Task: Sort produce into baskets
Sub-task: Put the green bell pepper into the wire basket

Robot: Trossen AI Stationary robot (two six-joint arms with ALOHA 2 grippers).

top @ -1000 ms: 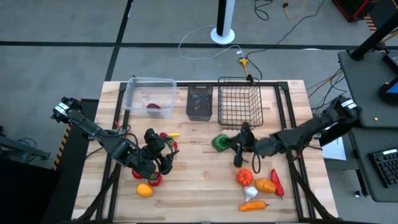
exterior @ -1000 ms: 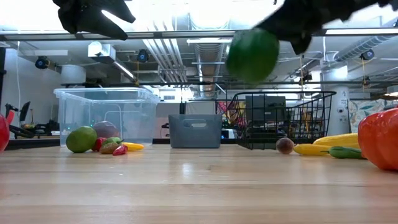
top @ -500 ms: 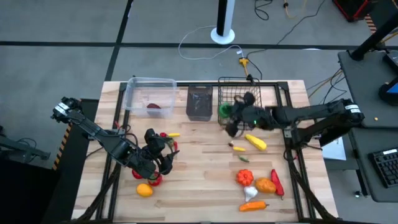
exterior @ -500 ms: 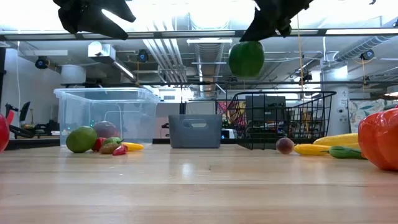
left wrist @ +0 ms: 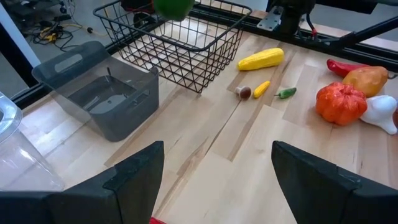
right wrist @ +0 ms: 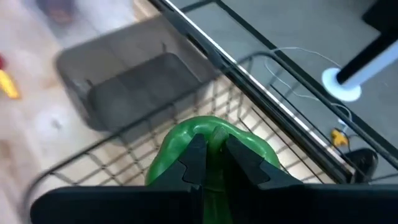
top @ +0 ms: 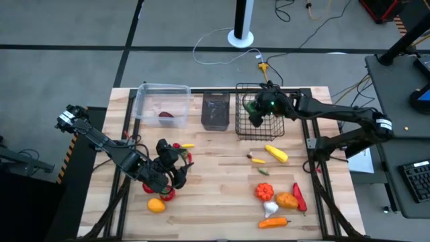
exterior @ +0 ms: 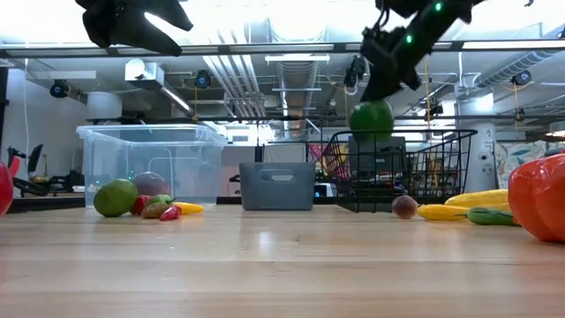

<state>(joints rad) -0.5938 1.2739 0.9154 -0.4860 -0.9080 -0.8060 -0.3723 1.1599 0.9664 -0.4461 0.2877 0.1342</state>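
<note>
Right wrist view shows the right gripper (right wrist: 211, 158) clamped on the stem of a green pepper (right wrist: 208, 152), held above the wire-mesh basket (top: 259, 111), over the end of it next to the dark rectangular bin (top: 216, 111). On the far side of that bin from the basket sits the clear tub (top: 161, 104) with a dark red piece inside. On the side of the basket away from the table's back edge, a yellow squash (top: 276, 154), a small brown piece and a little green chilli lie on the pale wooden table (top: 215, 181), with a red tomato (top: 264, 191), white garlic (top: 270, 209), an orange fruit and a red chilli farther out. Well apart from the basket, at the tub's end of the table, the left gripper (top: 176, 168) hangs with fingers spread wide over a cluster of red and green produce, an orange beside it. Around the table lie grey floor, loose cables and a white pole stand; level across the surface, ceiling pipes and shelving fill the room.
</note>
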